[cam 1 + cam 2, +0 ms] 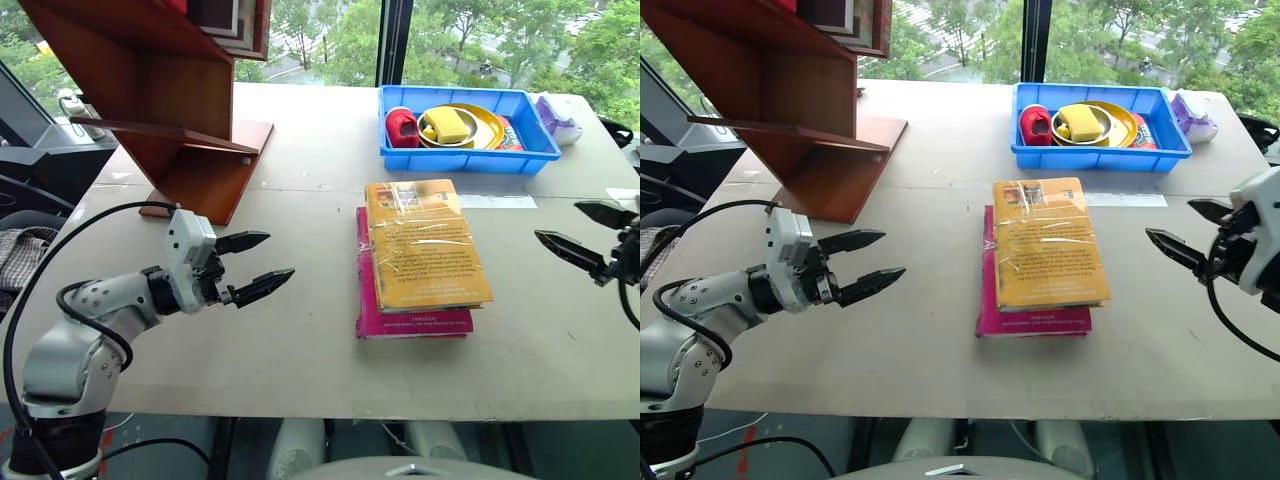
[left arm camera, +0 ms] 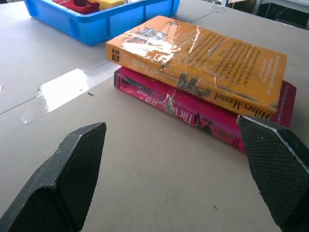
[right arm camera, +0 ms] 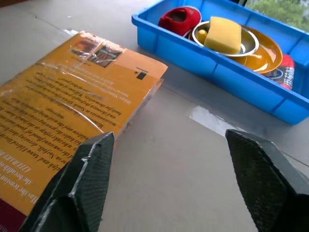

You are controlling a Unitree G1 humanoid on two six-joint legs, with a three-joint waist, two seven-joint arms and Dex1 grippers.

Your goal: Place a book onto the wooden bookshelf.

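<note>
Left gripper [image 1: 254,265] hangs over the table [image 1: 300,350], jaws spread wide, nothing between them, tips aimed toward the book [image 1: 424,243]. Bare board lies between the tips and the spine — near, but apart. Right gripper [image 1: 1185,232] sits on the far side of the book, jaws parted, also empty, tips angled in toward the page edge. We have the book bracketed, one gripper to each long side, neither touching.

The book lies flat, yellow cover up, stacked on a pink book [image 1: 412,315]. The two nearly match in outline; the pink one shows along the left side and the near end. Behind them stands a blue tray [image 1: 468,155] holding a bowl, a sponge and a red item. The shelf [image 1: 170,100] stands at the far left of the table, well apart from the stack.

Step in hand, as we read it: closing in for the pick. What we think it needs:
- Take only the top book. The left wrist view shows the yellow spine just above the pink one, so the tips should meet the upper spine, not the seam.
- The wrap looks glossy — likely slick. A pinch across the thickness at an overhanging edge seems safer than a squeeze from both sides.
- If we push from one side, the other gripper ought to brace, else the whole stack may slide.
- Lift clear of the pink book before swinging toward the shelf.
</note>
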